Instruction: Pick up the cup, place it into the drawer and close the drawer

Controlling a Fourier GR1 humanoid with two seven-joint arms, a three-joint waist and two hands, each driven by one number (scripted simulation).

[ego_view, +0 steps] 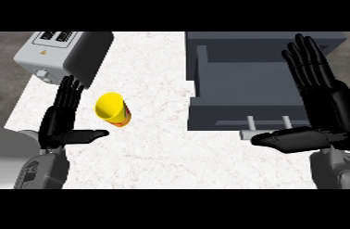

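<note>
Two hands are in, low in the head view: left hand [58, 124] flat and open, fingers straight, thumb pointing at the cup; right hand [318, 110] open too, fingers up, thumb out over the drawer's front. One cup [113, 109], yellow with a red band at its base, stands upright on the white worktop [157, 144], just beside the left thumb, untouched. One grey drawer [242, 91] stands open at right. Far left, one toaster [58, 49].
</note>
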